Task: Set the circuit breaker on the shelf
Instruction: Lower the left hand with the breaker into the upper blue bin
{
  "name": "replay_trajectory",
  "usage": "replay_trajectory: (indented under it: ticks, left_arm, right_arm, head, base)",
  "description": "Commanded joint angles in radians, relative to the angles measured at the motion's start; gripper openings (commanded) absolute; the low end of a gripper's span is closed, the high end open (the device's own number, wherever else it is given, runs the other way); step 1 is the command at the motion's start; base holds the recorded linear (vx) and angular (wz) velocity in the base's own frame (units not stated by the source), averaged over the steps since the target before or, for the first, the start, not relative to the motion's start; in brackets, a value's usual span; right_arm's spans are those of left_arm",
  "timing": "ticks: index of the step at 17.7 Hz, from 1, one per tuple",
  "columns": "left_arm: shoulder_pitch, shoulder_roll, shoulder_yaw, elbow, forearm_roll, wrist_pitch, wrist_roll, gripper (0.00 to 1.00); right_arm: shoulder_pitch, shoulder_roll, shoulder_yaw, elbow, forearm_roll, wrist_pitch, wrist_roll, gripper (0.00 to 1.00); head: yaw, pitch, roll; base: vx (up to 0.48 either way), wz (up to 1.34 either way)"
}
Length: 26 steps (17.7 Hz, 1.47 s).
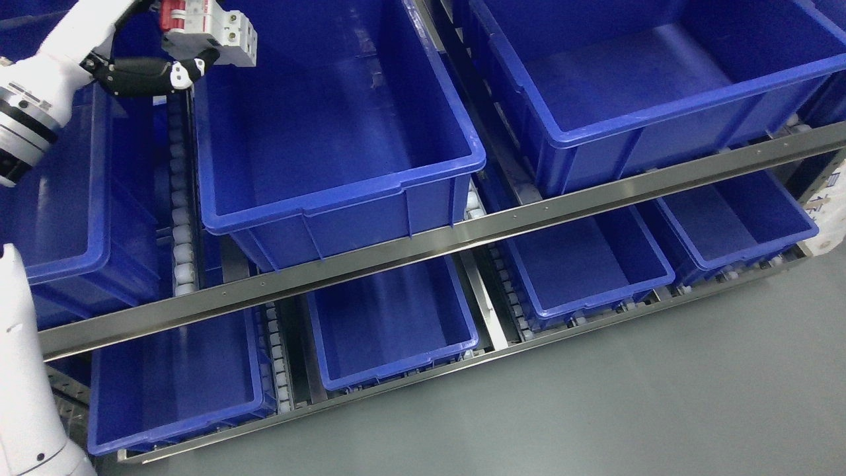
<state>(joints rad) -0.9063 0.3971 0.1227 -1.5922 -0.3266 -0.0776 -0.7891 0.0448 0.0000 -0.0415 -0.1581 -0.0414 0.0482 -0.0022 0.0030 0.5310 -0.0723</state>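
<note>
The circuit breaker (215, 30) is white with a red part, at the top left of the head view. My left hand (173, 51) is shut on it, with a black thumb (149, 74) under it. It hangs over the far left corner of the upper middle blue bin (344, 198), above the rim and not touching the bin floor. The bin looks empty. The left forearm (39, 86) comes in from the left edge.
The metal shelf rail (462, 231) runs across in front of the upper bins. More blue bins stand at the upper right (661, 112), upper left (66, 264) and on the lower level (396, 367). A roller track (180, 218) runs between the upper bins. Grey floor (628, 396) lies in front. A white robot part (26, 396) shows at the lower left.
</note>
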Motion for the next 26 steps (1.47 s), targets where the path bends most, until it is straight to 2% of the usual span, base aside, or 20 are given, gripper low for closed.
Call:
replay_trajectory:
  ticks: [1, 4, 7, 9, 12, 14, 16, 20, 26]
  left_arm:
    - [-0.074, 0.043, -0.147, 0.167, -0.028, 0.002, -0.024, 0.11]
    - [-0.167, 0.036, -0.248, 0.322, -0.043, -0.008, -0.022, 0.11]
    - [-0.258, -0.015, -0.336, 0.486, -0.069, -0.014, -0.022, 0.12]
    - [-0.316, -0.076, -0.357, 0.624, -0.127, -0.056, -0.018, 0.12]
    - [-0.497, -0.147, -0.359, 1.013, -0.219, -0.172, 0.01, 0.12]
    - [-0.546, -0.167, -0.36, 1.17, -0.233, -0.212, 0.112, 0.12]
    - [-0.546, -0.201, -0.36, 1.221, -0.233, -0.208, 0.224, 0.12]
    - [-0.493, -0.254, -0.36, 1.267, -0.236, -0.177, 0.341, 0.12]
    - [-0.487, -0.261, -0.367, 1.304, -0.236, -0.137, 0.358, 0.13]
  right_arm:
    - [0.0, -0.017, 0.0, 0.0, 0.0, -0.001, -0.001, 1.0]
    - [0.001, -0.017, 0.0, 0.0, 0.0, -0.001, -0.001, 1.0]
    - [0.001, -0.017, 0.0, 0.0, 0.0, -0.001, -0.001, 1.0]
    - [0.0, -0.017, 0.0, 0.0, 0.0, -0.001, -0.001, 1.0]
    - [0.001, -0.017, 0.0, 0.0, 0.0, -0.001, -0.001, 1.0]
    - [0.0, -0.017, 0.0, 0.0, 0.0, -0.001, -0.001, 1.0]
    - [0.001, -0.017, 0.0, 0.0, 0.0, -0.001, -0.001, 1.0]
    - [0.0, -0.017, 0.0, 0.0, 0.0, -0.001, -0.001, 1.0]
    - [0.0, -0.017, 0.0, 0.0, 0.0, -0.001, -0.001, 1.0]
  head:
    - [0.0, 0.0, 0.0]
    - [0.0, 0.0, 0.0]
    - [0.0, 0.0, 0.0]
    - [0.0, 0.0, 0.0]
    - [0.0, 0.0, 0.0]
    - [0.0, 0.0, 0.0]
    - [0.0, 0.0, 0.0]
    - [0.0, 0.0, 0.0]
    - [0.0, 0.0, 0.0]
  base:
    - [0.049, 0.22]
    - [0.017, 0.09]
    - [-0.004, -0.01]
    - [-0.01, -0.05]
    - [-0.006, -0.03]
    - [-0.001, -0.02]
    - [0.0, -0.01]
    - [0.0, -0.02]
    - [0.006, -0.05]
